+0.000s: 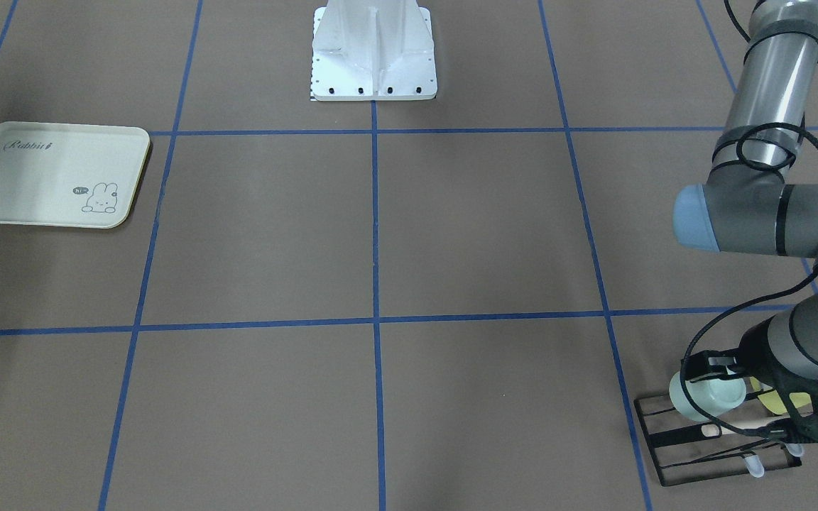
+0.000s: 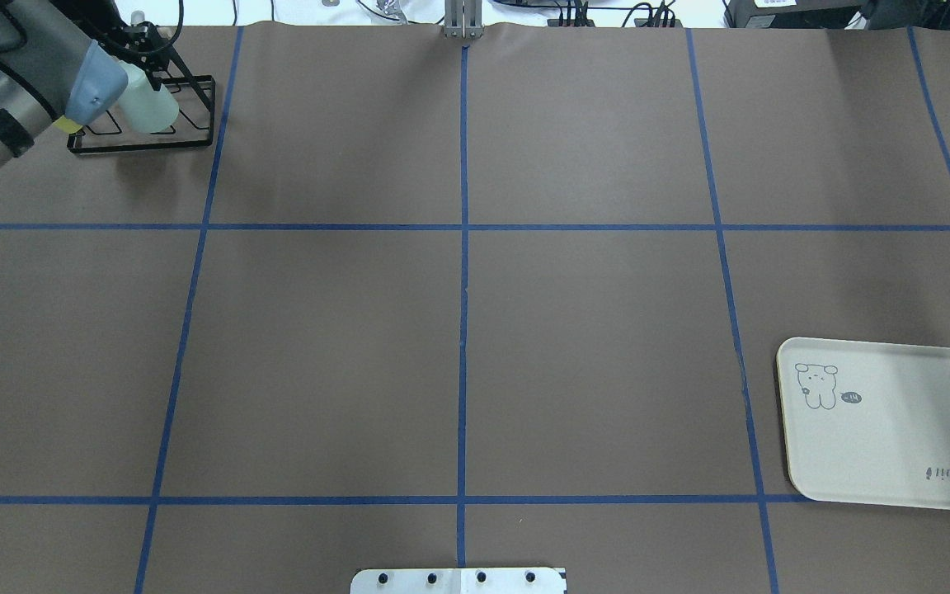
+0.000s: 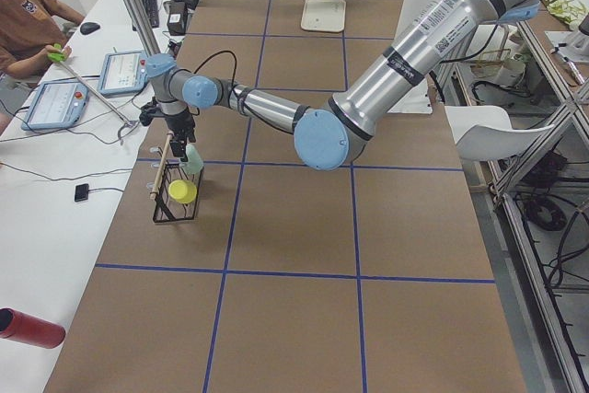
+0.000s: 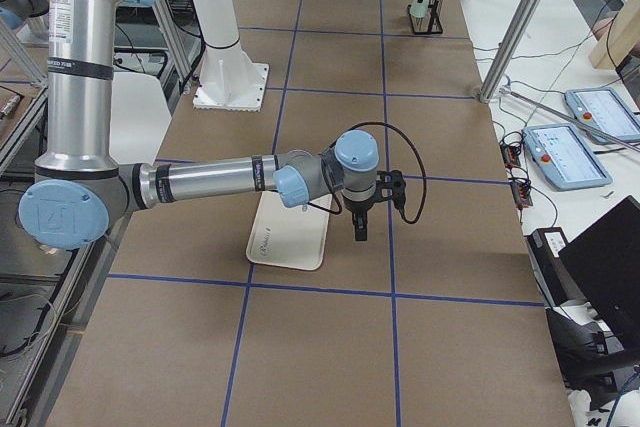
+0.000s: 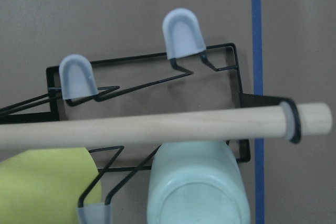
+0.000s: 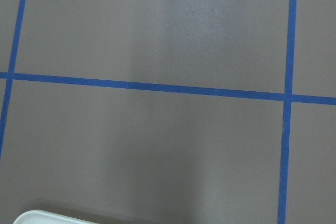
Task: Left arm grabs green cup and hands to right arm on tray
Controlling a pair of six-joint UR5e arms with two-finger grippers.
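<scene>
The pale mint green cup (image 1: 704,401) lies on its side on a black wire rack (image 1: 707,458) at the table's far left corner; it also shows in the overhead view (image 2: 153,107) and the left wrist view (image 5: 197,192). My left gripper (image 1: 713,363) hangs just over the cup, and its jaws look open. The cream tray (image 2: 895,429) with the rabbit drawing lies flat on the right side, nothing on it. My right gripper (image 4: 358,227) points down beside the tray's outer edge; it shows in the exterior right and left views, and its jaws are open.
A yellow-green cup (image 5: 42,187) lies on the rack beside the green one. A wooden rod (image 5: 157,127) runs across the rack, which has capped pegs (image 5: 182,32). The white robot base plate (image 1: 373,71) sits mid-table at my edge. An operator (image 3: 28,20) sits beyond the far edge, toward the right end.
</scene>
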